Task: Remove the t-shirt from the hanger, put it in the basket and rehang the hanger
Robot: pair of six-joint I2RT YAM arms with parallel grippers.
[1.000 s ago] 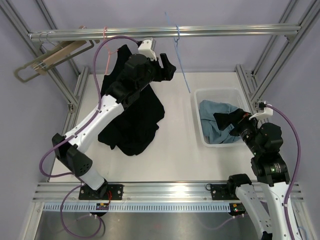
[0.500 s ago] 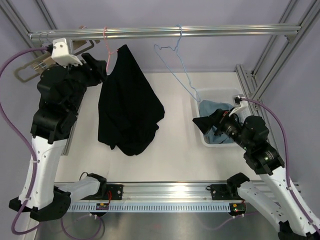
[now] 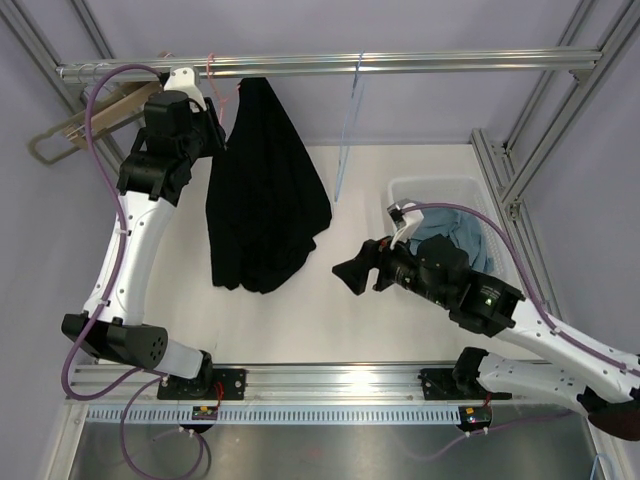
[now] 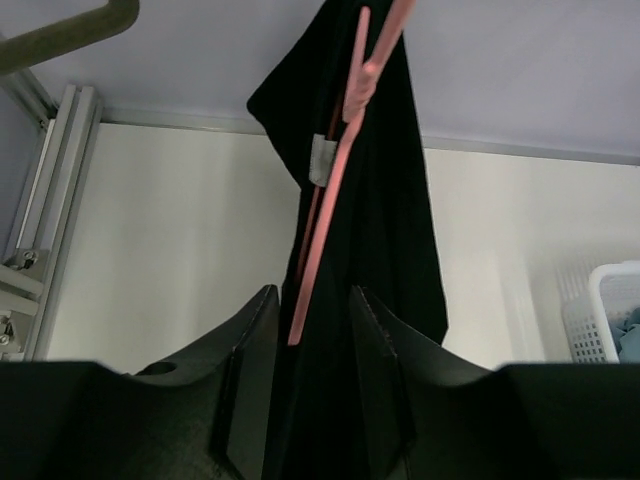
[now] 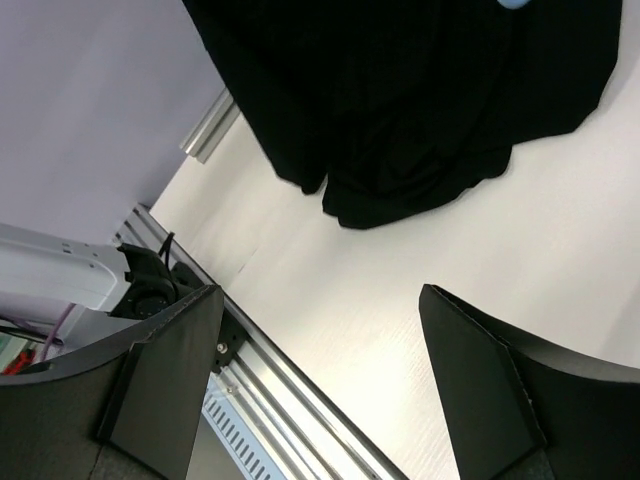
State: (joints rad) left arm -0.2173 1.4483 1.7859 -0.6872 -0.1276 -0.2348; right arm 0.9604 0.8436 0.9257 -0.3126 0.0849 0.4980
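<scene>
A black t-shirt (image 3: 270,200) hangs on a pink hanger (image 3: 211,70) from the top rail (image 3: 420,62), its hem touching the table. My left gripper (image 3: 218,135) is at the shirt's left shoulder. In the left wrist view its jaws (image 4: 312,300) stand close together around the pink hanger arm (image 4: 340,170) and the black cloth (image 4: 390,220), not yet shut on them. My right gripper (image 3: 350,275) hovers over the table right of the shirt's hem, open and empty (image 5: 320,300). The hem (image 5: 420,100) shows ahead of it.
An empty blue hanger (image 3: 347,130) hangs from the rail right of the shirt. A white basket (image 3: 420,184) holding blue cloth stands at the right. A wooden hanger (image 3: 105,112) hangs at the far left. Aluminium frame posts line both sides.
My left gripper has come from the left onto the shirt's shoulder at the hanger. My right arm has swung left from the basket to mid-table. The blue hanger has swung back to vertical.
</scene>
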